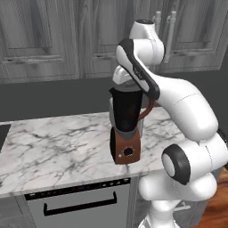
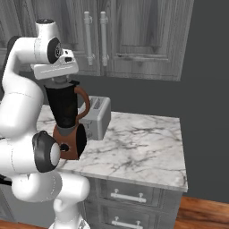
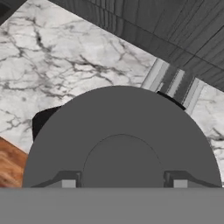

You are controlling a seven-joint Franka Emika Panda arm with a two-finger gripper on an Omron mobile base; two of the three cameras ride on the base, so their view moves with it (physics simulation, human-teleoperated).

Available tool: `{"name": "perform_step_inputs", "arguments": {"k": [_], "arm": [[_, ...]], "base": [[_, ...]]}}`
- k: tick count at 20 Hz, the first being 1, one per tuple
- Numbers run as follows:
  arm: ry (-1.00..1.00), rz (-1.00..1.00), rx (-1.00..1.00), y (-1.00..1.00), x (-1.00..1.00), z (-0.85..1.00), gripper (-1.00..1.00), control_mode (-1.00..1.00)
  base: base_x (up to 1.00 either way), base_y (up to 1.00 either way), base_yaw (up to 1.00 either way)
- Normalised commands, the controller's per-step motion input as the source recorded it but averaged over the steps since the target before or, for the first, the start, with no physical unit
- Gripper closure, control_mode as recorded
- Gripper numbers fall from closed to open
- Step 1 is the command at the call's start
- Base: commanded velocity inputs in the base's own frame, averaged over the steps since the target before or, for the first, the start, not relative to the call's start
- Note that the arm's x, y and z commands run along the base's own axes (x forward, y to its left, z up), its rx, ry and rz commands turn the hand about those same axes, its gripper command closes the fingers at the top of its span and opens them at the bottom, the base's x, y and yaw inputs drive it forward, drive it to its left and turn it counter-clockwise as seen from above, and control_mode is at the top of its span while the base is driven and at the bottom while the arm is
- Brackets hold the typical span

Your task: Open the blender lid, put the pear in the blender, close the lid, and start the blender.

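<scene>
we see the arm bent over in a high arch, its upper link sloping down from the shoulder and its wrist turned so that the tool (image 3: 121, 183) points straight down onto the top of the blender (image 1: 126, 127). in the hand view the two fingertips (image 3: 68, 183) stand on either side of the raised central knob of the blender lid (image 3: 121, 135), close to it. whether they press the knob or stand just clear of it we cannot tell.

the lid sits flat across the top of the dark jar, covering it fully. the blender stands upright on the marble worktop (image 1: 58, 147), near the worktop's front edge, its brown handle turned toward the right and its round black knob facing front.

left of the blender, at the far end of the worktop, a dark cooktop edge (image 1: 2, 133) shows. below the blender's left side a dishwasher front (image 1: 78, 205) with a dark handle sits under the worktop. just behind and right of the blender stands a silver toaster (image 2: 97, 117). further right the worktop runs bare to its end, with drawers (image 2: 129, 197) beneath. grey cabinets (image 2: 134, 36) hang on the wall above the blender, and a wooden floor (image 2: 201, 214) lies below.
</scene>
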Motion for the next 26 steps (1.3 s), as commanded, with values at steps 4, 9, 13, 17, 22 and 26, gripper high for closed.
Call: {"name": "perform_step_inputs", "arguments": {"k": [4, 9, 13, 17, 22, 26], "arm": [[-0.14, 0.0, 0.0, 0.1, 0.27, -0.13, 1.0, -1.0], [-0.19, 0.0, 0.0, 0.07, 0.18, -0.1, 1.0, -1.0], [-0.2, 0.03, 0.0, 0.0, 0.09, -0.35, 1.0, -1.0], [-0.24, 0.1, 0.02, -0.06, 0.0, -0.52, 1.0, -1.0], [-0.14, 0.14, 0.06, -0.07, 0.0, -0.48, 1.0, -1.0], [0.0, 0.13, 0.08, -0.01, 0.01, -0.48, 1.0, -1.0]], "base": [[0.0, 0.0, 0.0], [0.0, 0.0, 0.0], [0.0, 0.0, 0.0], [0.0, 0.0, 0.0], [0.0, 0.0, 0.0], [0.0, 0.0, 0.0]]}}
